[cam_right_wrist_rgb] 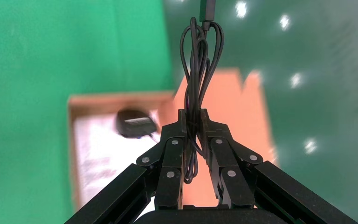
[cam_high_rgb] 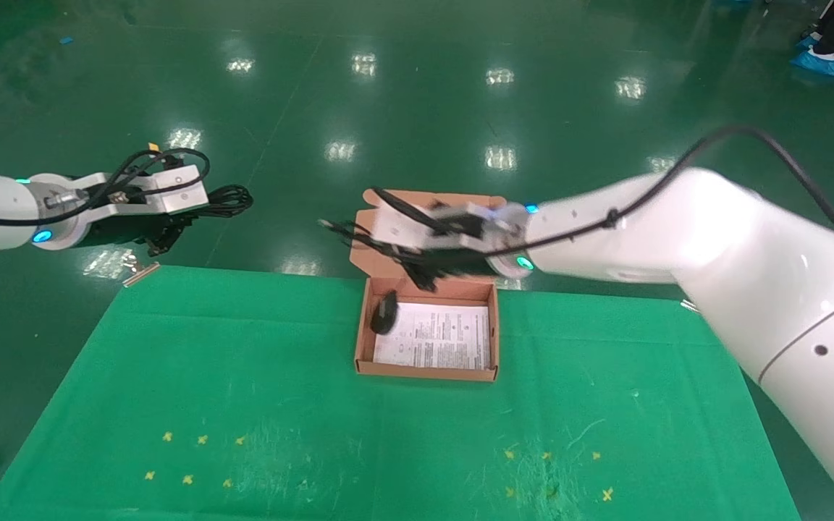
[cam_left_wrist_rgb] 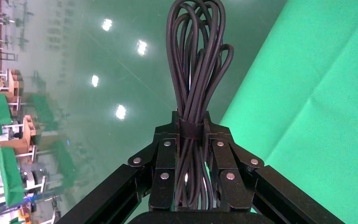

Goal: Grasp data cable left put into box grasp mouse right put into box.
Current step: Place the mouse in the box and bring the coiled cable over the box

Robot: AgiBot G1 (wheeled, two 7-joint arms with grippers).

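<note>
The right gripper (cam_right_wrist_rgb: 193,135) pinches the mouse's thin black cord (cam_right_wrist_rgb: 200,60), its loops bunched between the closed fingers (cam_right_wrist_rgb: 170,158), over the far edge of the box (cam_high_rgb: 426,373). The mouse (cam_high_rgb: 384,312) hangs below on that cord, at the box's left side over the white printed sheet (cam_high_rgb: 439,336); whether it touches the sheet cannot be told. The lid (cam_high_rgb: 377,246) stands open behind. The left gripper (cam_left_wrist_rgb: 191,135) grips the data cable (cam_left_wrist_rgb: 196,60), a bundle of black loops, beyond the green table cloth's (cam_high_rgb: 243,376) far left corner, well apart from the box.
</note>
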